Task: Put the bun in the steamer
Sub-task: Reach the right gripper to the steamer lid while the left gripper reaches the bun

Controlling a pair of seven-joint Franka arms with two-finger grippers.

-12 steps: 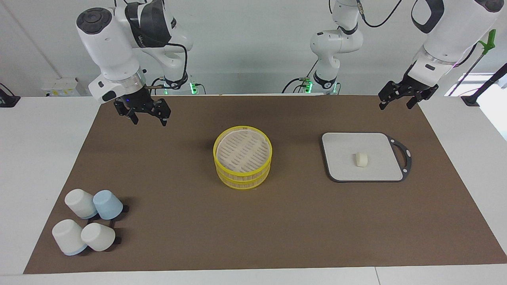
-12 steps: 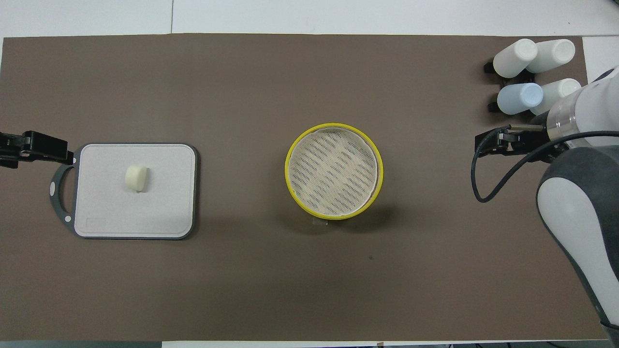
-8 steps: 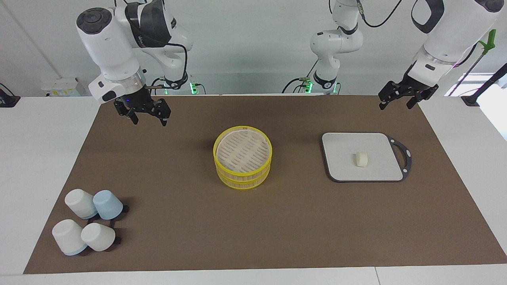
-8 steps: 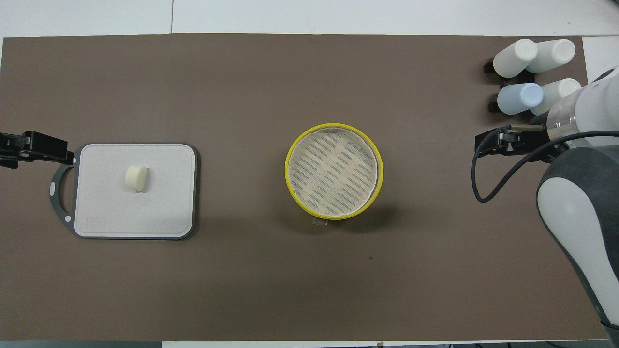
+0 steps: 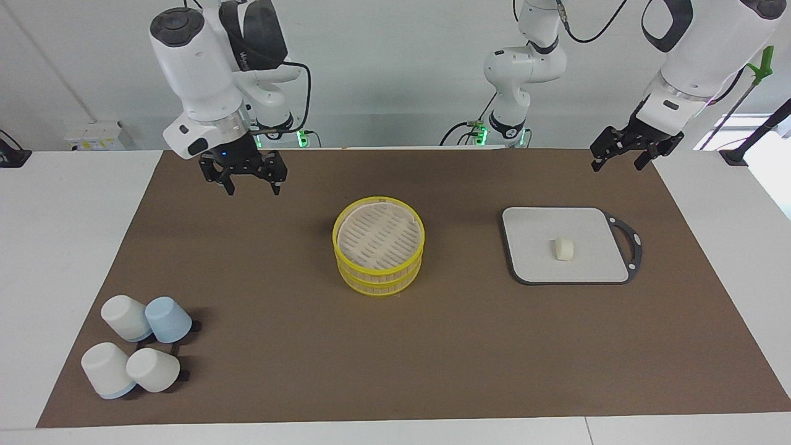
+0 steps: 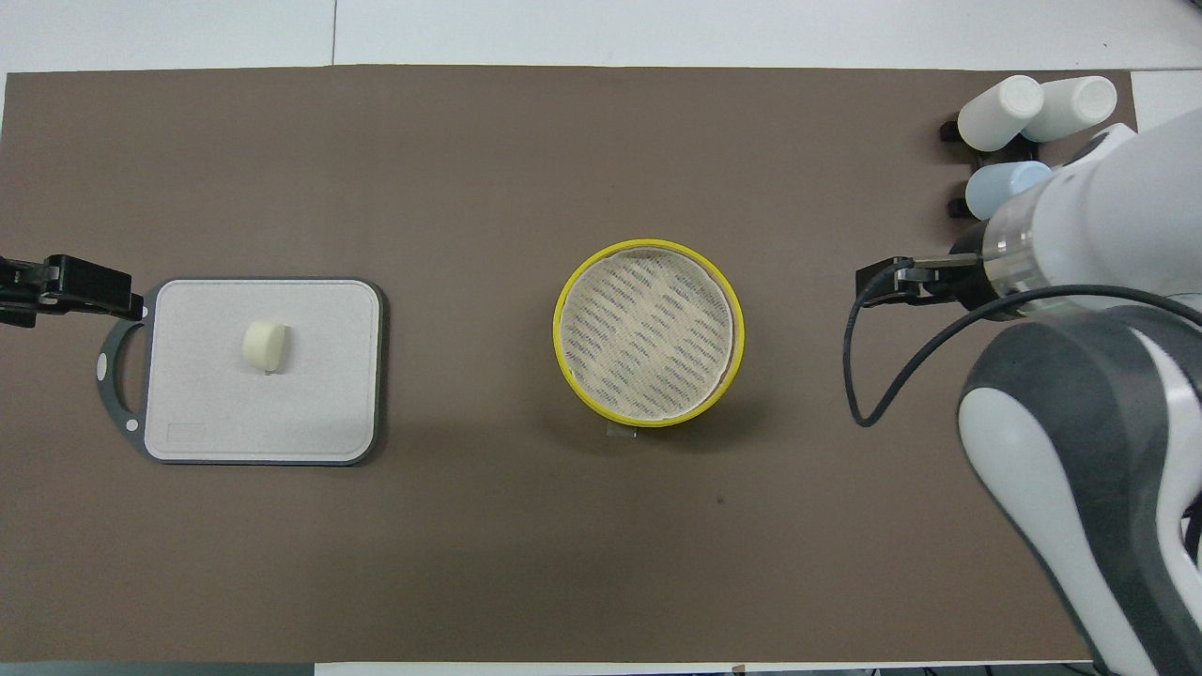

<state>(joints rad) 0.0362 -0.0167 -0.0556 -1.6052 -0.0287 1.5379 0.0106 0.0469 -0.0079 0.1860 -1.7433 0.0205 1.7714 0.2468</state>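
Closest to the bases, I have my right gripper (image 5: 251,187) up in the air over bare brown mat (image 5: 432,346) at the right arm's end of the table, its fingers spread with nothing between them. My left gripper (image 5: 618,162) hangs over the mat's edge at the left arm's end, just beside the cutting board's handle as seen from overhead, fingers also parted and empty.

Next out, the round two-tier steamer with bright yellow rims and a pale woven lid (image 5: 379,242) stands mid-table. About level with it, toward the left arm's end, lies the grey square board with a black handle (image 5: 537,238); the small cream-white stubby bun (image 5: 563,248) rests on it near the middle, well apart from the steamer.

Farthest out, at the right arm's end, four white and pale blue cups (image 5: 137,350) are clustered together.
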